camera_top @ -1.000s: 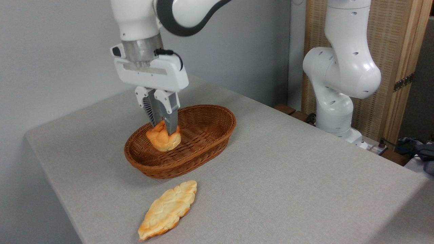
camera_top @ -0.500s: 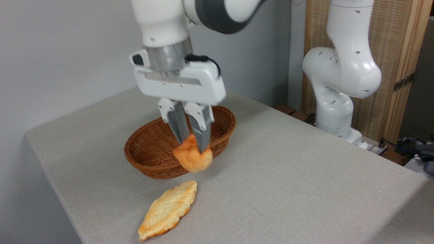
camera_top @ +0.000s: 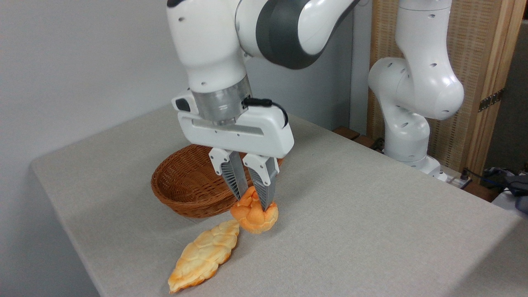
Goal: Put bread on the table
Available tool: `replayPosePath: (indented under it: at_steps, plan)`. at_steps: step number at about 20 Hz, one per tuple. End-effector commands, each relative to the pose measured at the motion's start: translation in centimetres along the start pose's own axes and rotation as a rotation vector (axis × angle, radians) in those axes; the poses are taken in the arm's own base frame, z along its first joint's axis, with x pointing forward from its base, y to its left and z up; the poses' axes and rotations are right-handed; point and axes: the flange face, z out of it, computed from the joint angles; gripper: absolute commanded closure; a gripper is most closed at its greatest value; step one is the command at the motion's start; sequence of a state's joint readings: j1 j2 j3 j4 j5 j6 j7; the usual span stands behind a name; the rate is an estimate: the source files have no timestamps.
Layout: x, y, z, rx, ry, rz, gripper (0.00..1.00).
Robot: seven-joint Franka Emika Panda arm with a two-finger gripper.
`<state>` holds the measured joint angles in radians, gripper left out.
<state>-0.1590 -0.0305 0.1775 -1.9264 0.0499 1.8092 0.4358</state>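
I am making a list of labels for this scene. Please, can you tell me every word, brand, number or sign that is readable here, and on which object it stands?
None: no readable text appears anywhere.
White robot arm and its gripper: no visible logo or number.
Small orange-golden knotted bun, flat pale-golden braided loaf, brown oval wicker basket, grey-beige cloth-covered table: no markings.

I see the bench (camera_top: pixel 371 231) covered in plain grey-beige cloth, its left corner rounded and its right edge running off past the frame. A brown wicker basket (camera_top: pixel 185 189) sits on it toward the far left side. A flat braided loaf (camera_top: pixel 204 255) lies near the front left edge, just in front of the basket, its tip pointing at the basket. I can't tell if the bun (camera_top: pixel 254 214) beside that tip touches the cloth.
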Motion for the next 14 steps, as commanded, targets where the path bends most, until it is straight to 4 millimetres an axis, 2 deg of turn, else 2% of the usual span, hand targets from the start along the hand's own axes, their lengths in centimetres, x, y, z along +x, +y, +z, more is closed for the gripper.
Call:
replayPosePath:
  at_steps: [1,6,10,12,13,14]
  plan:
    - [0.3,0.3,0.4,-0.007,-0.019,0.018,0.00]
    - [0.7,0.5,0.9,-0.010,-0.031,0.020,0.00]
    - [0.8,0.7,0.4,-0.012,-0.011,0.020,0.00]
    - [1.0,1.0,-0.5,-0.003,0.017,0.026,0.00]
    - [1.6,1.8,-1.4,0.001,0.036,0.042,0.00]
    - [2.3,2.8,-3.2,0.009,0.073,0.062,0.00]
